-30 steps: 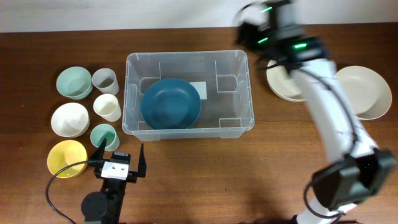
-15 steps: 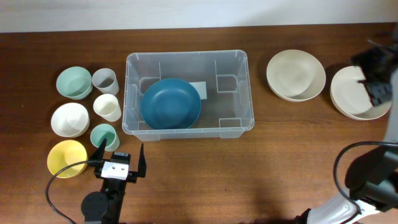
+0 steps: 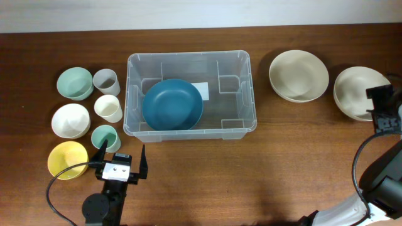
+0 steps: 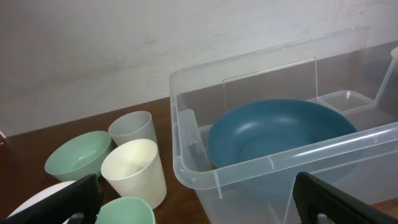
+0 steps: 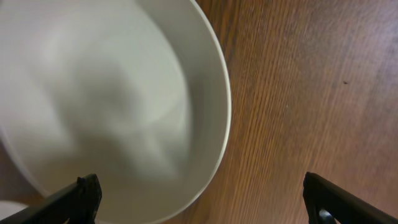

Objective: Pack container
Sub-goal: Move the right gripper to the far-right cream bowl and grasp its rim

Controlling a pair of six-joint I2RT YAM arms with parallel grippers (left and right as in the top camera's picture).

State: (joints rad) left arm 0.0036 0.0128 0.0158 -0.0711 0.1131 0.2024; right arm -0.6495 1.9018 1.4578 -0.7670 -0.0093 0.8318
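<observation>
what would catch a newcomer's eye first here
The dark blue bowl sitting alone inside the clear container, mid-scene, stands out most. Left of it is a group of pastel bowls and cups, the yellow bowl brightest. On the right, one large cream bowl lies near the container, and the open right hand hangs over a second cream bowl.

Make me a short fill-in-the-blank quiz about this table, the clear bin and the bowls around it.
1. The packed bowl inside the container is coloured ____.
2. The left pincer and the right pincer both stand ____, holding nothing.
3. The loose bowl nearest the left pincer is coloured ____.

Missing words: blue; open; yellow.
</observation>
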